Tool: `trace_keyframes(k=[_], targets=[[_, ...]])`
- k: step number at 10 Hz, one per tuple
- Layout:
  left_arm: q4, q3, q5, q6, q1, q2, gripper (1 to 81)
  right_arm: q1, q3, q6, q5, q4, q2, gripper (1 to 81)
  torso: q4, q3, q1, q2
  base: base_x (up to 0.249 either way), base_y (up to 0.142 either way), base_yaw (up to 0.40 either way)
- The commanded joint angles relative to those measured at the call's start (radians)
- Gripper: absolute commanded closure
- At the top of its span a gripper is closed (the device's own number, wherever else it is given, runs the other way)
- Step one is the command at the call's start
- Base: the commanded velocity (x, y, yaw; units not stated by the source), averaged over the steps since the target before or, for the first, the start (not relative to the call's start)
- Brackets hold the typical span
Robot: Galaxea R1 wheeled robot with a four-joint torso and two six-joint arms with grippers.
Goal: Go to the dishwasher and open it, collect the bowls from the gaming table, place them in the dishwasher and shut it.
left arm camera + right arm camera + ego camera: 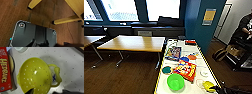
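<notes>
Head view shows the larger green bowl [175,82] lying on the near end of the gaming table [201,62], close to the table's left long edge, with the smaller teal bowl [166,70] just beyond it and nearer that same edge. A red game box [186,70] lies beside both bowls toward the table's middle, and a second colourful box [173,53] sits farther along. A yellow perforated bowl [208,86] rests near the right long edge at the near end, and the right arm [231,90] comes in dark just beside it; the green bowl lies across the table's width from that arm. In the right wrist view the yellow perforated bowl [35,75] sits close below the camera, next to the red box [5,69]; whether the right gripper is open or closed cannot be told. Open wooden floor [121,75] runs along the table's left side up to a wooden table [134,43]. The left wrist view looks down on floor and yellow table legs [65,20]; the left gripper's state cannot be told either.
</notes>
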Motion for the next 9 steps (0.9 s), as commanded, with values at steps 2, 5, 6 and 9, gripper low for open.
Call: trace_keyframes(k=[2,5,6,9], targets=[[0.003,0.016,0.043,0.0,-0.046,-0.031,1.0,0.079,-0.024,-0.001,-0.021,0.047,0.003,81.1,0.0,0.0,0.0,0.0,0.0,0.0,0.0],[0.003,0.016,0.041,0.0,-0.046,-0.037,1.0,0.079,-0.012,-0.002,-0.033,0.073,-0.011,81.1,0.0,0.0,0.0,0.0,0.0,0.0,0.0],[0.003,0.016,0.041,0.0,-0.046,-0.036,1.0,0.085,0.011,-0.002,-0.036,0.073,-0.031,81.1,0.0,0.0,0.0,0.0,0.0,0.0,0.0],[0.004,0.015,0.041,0.0,-0.046,-0.028,1.0,0.11,0.137,-0.002,-0.033,0.081,-0.123,81.1,0.0,0.0,0.0,0.0,0.0,0.0,0.0]])
